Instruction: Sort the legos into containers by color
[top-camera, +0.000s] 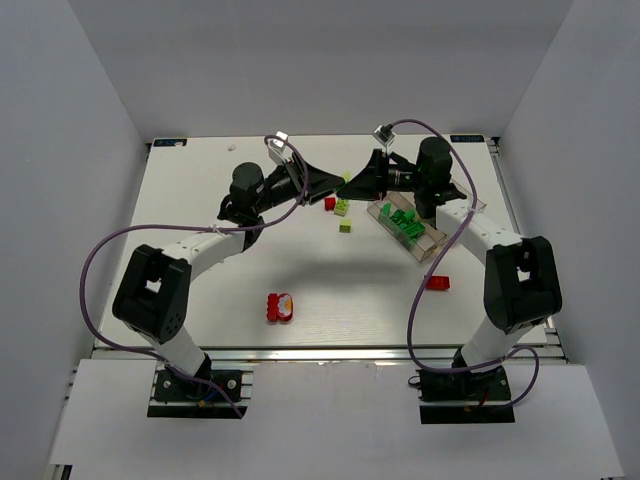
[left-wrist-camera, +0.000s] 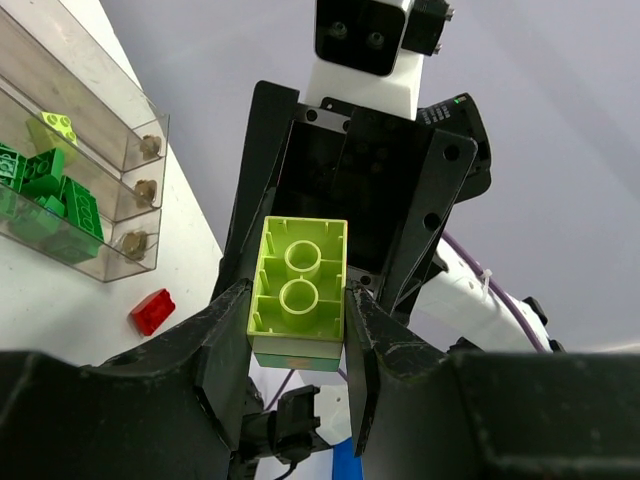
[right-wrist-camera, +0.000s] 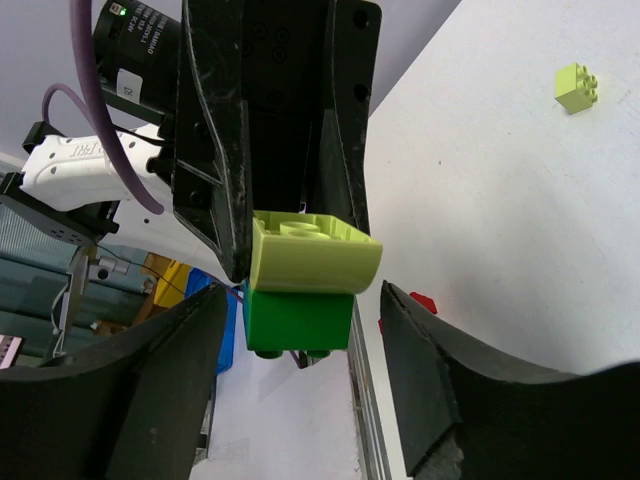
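My left gripper (left-wrist-camera: 297, 310) is shut on a pale yellow-green brick (left-wrist-camera: 297, 290) that is stuck to a dark green brick (right-wrist-camera: 298, 320). It holds them in the air over the far middle of the table (top-camera: 335, 182). My right gripper (right-wrist-camera: 302, 300) faces it head-on (top-camera: 366, 180). Its jaws are wide open on either side of the two joined bricks without touching them. The clear organiser tray (top-camera: 432, 245) lies at the right, with several dark green bricks (top-camera: 405, 222) in one compartment. One yellow-green brick (left-wrist-camera: 58, 125) lies in another.
Loose on the table are a red brick (top-camera: 329, 203) and two yellow-green bricks (top-camera: 342, 208) below the grippers. Another red brick (top-camera: 437, 282) lies near the tray. A red cluster (top-camera: 273, 307) sits at the near middle. Grey walls surround the table.
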